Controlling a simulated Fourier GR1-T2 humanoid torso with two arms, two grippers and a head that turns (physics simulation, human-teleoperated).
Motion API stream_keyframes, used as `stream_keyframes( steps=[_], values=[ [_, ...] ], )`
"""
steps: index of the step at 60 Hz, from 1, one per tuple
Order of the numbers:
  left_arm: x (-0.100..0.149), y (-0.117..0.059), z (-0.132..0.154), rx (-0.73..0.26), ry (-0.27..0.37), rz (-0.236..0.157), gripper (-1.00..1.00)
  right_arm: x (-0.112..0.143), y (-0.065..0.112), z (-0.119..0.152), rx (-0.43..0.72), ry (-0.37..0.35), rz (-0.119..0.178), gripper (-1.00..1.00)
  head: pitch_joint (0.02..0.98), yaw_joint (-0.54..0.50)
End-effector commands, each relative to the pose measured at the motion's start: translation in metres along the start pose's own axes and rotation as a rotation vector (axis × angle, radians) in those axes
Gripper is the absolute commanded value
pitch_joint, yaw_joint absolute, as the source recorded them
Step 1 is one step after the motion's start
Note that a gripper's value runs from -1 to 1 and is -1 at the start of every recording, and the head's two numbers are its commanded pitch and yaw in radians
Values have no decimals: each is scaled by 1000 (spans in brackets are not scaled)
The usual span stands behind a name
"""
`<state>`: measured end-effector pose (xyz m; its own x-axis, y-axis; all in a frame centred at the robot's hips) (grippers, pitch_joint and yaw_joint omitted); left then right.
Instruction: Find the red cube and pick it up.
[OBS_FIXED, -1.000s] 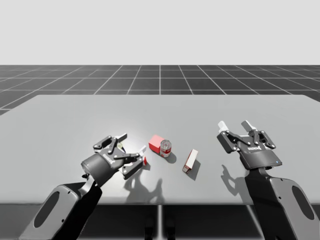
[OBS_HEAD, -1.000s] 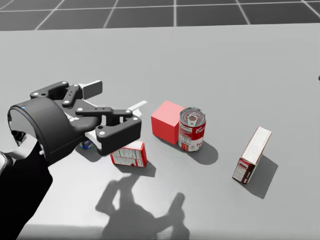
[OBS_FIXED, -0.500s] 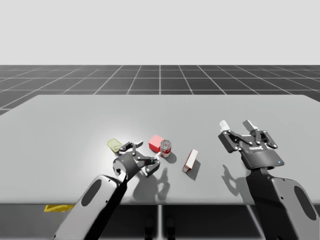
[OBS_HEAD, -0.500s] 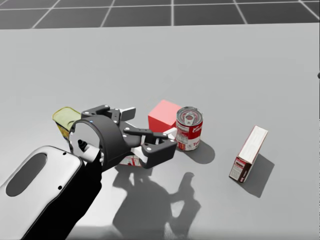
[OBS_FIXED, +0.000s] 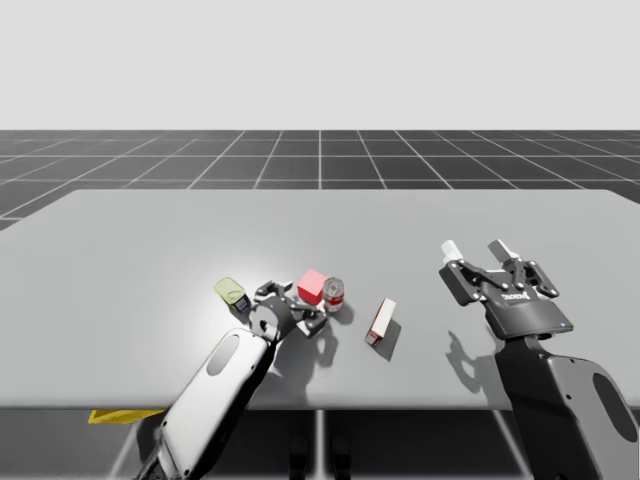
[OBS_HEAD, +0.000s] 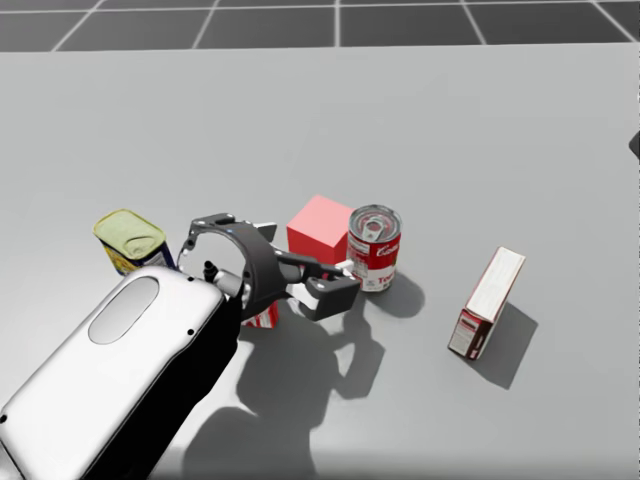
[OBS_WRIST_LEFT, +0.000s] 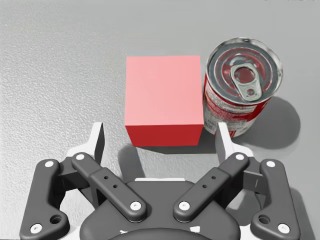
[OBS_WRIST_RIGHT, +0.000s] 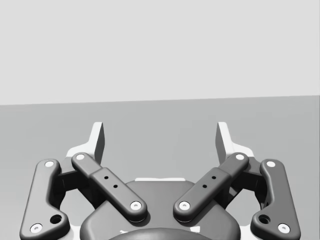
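- Currently the left fingers are spread wide and pinch nothing, low over the table.
- The cube is red and sits flat on the table, not lifted.
- It is just ahead of the left fingers and centred on the gap between them.
- The cube's near edge is about level with the fingertips, with a gap on each side, so neither finger touches it.
- The can is red and white with a pull-tab top. It stands upright right against the cube's side, ahead of one left finger.
- That fingertip is very close to the can's wall. Whether they touch, I cannot tell.
- The right fingers are also spread, with nothing between them. They are held above the table and point forward, well apart from the cube.
- The box is red and white and stands on end. It is past the can from the left fingers and apart from the can.
- In the high view the box lies between the left and right fingers.
- The tin is yellow and sits behind the left fingers, beside the left arm, on the side away from the can.
- The carton is small, red and white, and mostly hidden under the left wrist, behind the fingers.
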<state>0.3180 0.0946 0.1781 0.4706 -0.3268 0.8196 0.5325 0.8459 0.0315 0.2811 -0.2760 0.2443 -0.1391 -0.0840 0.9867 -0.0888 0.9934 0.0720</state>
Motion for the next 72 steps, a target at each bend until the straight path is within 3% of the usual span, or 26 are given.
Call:
stream_keyframes(
  steps=[1,32,33,34,35,36,38,52,72],
  values=[
    [-2,-5,-16,9,59,-13,-1000,1,-1,0,-1,-1,-1,-1000,811,33],
    [10,-11,-32,1,43,-18,-1000,2,-4,0,-3,-4,-2,-1000,811,23],
    [10,-11,-32,9,41,-18,-941,2,-4,0,-3,-4,-2,-1000,811,22],
    [9,-11,-32,9,45,-22,-588,2,-4,0,-3,-4,-2,-1000,810,22],
    [8,-11,-31,6,46,-21,294,2,-4,0,-3,-4,-1,-1000,809,22],
    [7,-11,-31,3,48,-21,764,2,-4,0,-3,-4,-1,-1000,809,22],
    [6,-10,-31,-3,50,-18,999,2,-4,0,-4,-4,-2,-1000,808,21],
    [0,-11,-24,-17,48,-41,1000,3,-5,0,-10,-7,-6,-1000,762,21],
    [-6,-14,-24,-32,65,-65,1000,3,-6,0,-13,-8,-4,-1000,459,25]
  ],
)
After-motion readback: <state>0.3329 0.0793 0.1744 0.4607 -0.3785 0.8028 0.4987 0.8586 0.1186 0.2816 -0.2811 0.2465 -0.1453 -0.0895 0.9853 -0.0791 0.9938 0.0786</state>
